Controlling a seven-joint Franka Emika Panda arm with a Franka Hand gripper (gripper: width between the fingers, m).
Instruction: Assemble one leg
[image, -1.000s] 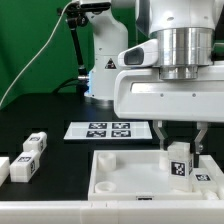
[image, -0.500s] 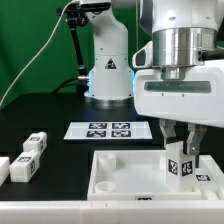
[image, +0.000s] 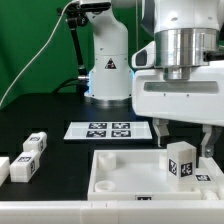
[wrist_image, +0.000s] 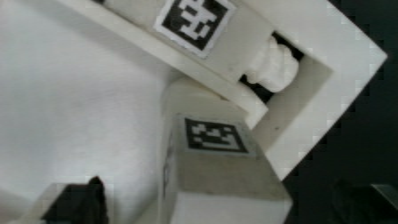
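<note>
White tagged leg (image: 181, 160) (wrist_image: 217, 150) upright on the panel's corner, between spread jaws

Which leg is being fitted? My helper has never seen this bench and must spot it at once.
Find the large white panel at the front of the table. The leg stands upright on it near the exterior view's right, between the gripper fingers. The other legs lie off the panel, on the black table.
</note>
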